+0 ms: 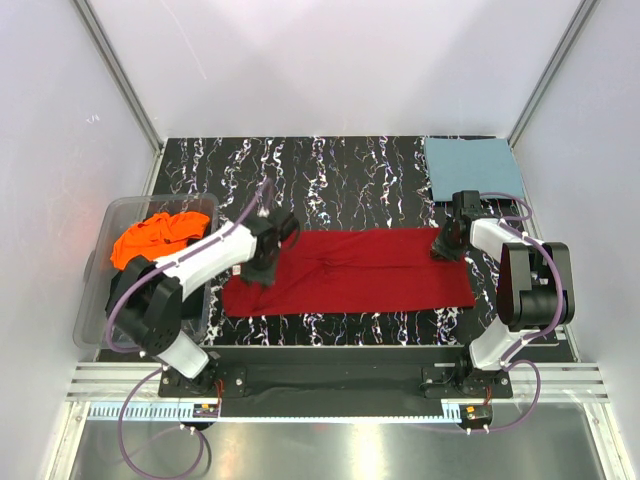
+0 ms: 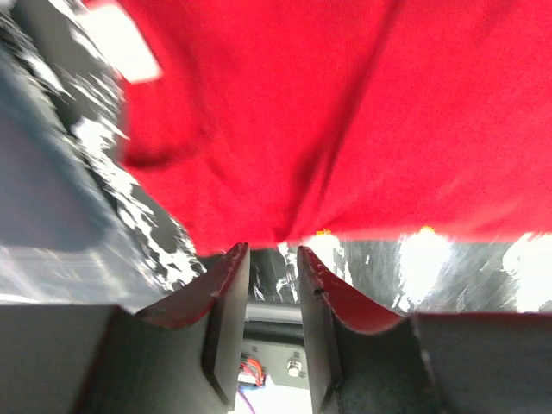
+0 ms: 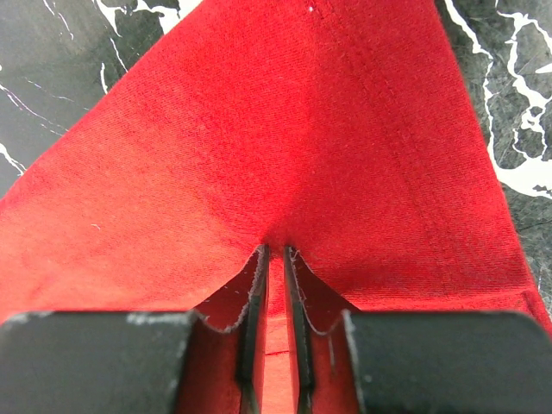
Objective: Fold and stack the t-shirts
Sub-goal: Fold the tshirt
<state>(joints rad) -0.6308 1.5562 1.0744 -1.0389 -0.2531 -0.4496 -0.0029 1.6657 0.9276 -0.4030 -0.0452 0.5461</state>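
Observation:
A deep red t-shirt (image 1: 350, 270) lies flat as a long folded strip across the middle of the table. My left gripper (image 1: 262, 268) hovers over its left end. In the left wrist view its jaws (image 2: 272, 250) stand open and hold nothing, with the red cloth (image 2: 345, 112) just past the tips. My right gripper (image 1: 445, 247) is at the strip's right end, shut on a pinch of red cloth (image 3: 259, 129) that shows between the jaws (image 3: 274, 250). A teal-blue t-shirt (image 1: 472, 168) lies folded at the back right. An orange t-shirt (image 1: 150, 240) sits crumpled in a bin.
The clear plastic bin (image 1: 95, 300) stands on the table's left end, next to the left arm. The black marbled tabletop (image 1: 300, 165) is walled in by white panels on three sides. Both arm bases are bolted along the near edge.

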